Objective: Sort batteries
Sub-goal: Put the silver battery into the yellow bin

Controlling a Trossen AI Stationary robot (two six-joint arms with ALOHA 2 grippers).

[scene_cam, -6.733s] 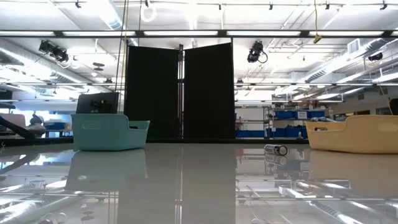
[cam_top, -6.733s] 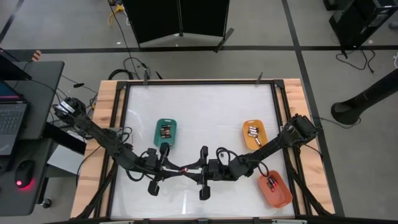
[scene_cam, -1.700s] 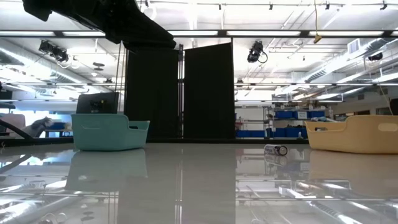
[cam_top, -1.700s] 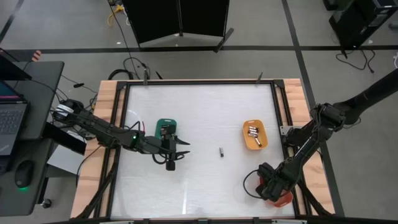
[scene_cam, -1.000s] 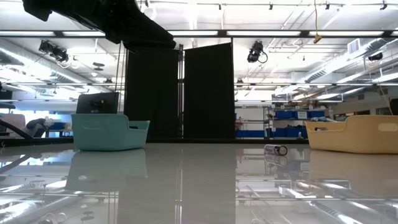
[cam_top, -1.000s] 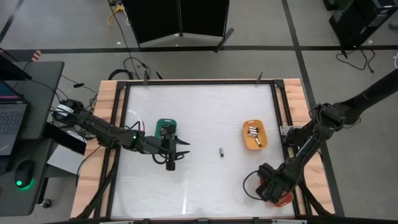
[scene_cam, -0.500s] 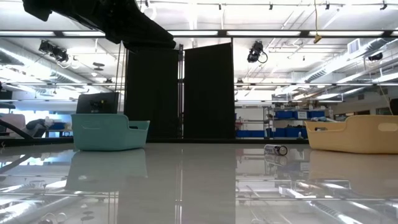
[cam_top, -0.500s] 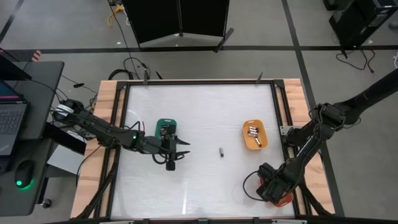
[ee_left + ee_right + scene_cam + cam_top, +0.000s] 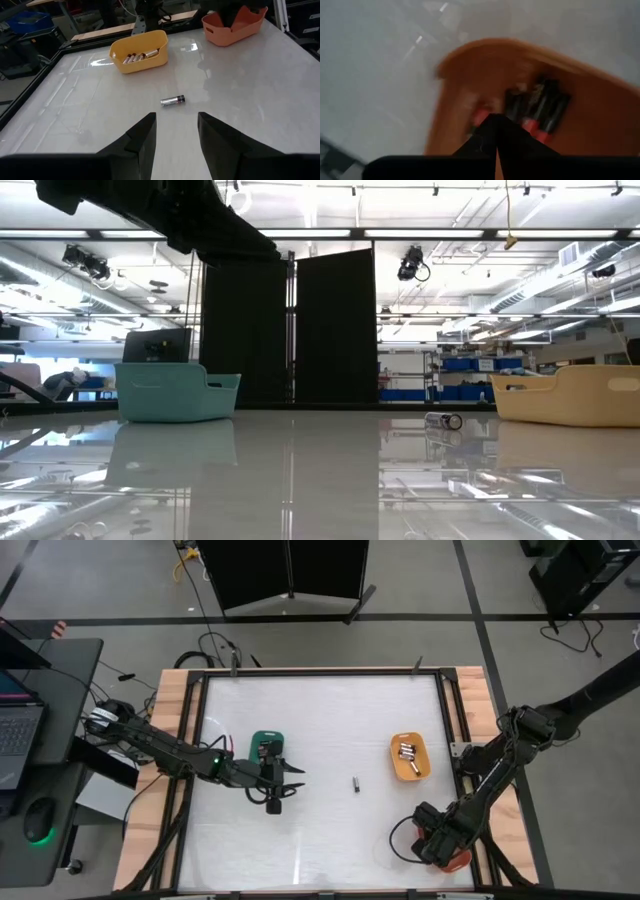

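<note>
So right gripper (image 9: 496,131) is hanging over the red tray (image 9: 457,858) at the table's near right corner, fingers pinched together w/ nothing between them; dark batteries (image 9: 540,107) w/ red ends lie in the tray below. Left gripper (image 9: 283,786) sits beside the green tray (image 9: 267,747), fingers apart, nothing held. One loose battery (image 9: 355,784) lies mid-table, more batteries in the yellow tray (image 9: 409,756).
</note>
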